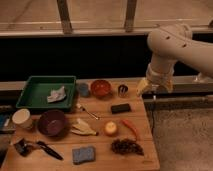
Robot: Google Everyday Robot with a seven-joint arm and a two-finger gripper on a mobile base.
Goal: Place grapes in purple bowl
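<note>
The grapes (pixel 126 146), a dark lumpy bunch, lie near the table's front right corner. The purple bowl (pixel 52 123) stands on the left part of the table, right of a cream-white cup (pixel 22 119). My gripper (pixel 145 88) hangs from the white arm (pixel 175 47) above the table's back right edge, well behind the grapes and far right of the bowl.
A green tray (pixel 31 93) holds a crumpled cloth (pixel 57 94). An orange bowl (pixel 100 88), a small can (pixel 122 90), a black block (pixel 120 108), a fork (pixel 87 112), a banana peel (pixel 82 129), a yellow fruit (pixel 110 128), a red chili (pixel 131 128), a blue sponge (pixel 83 154) and a black tool (pixel 36 147) are spread over the wooden table (pixel 105 160).
</note>
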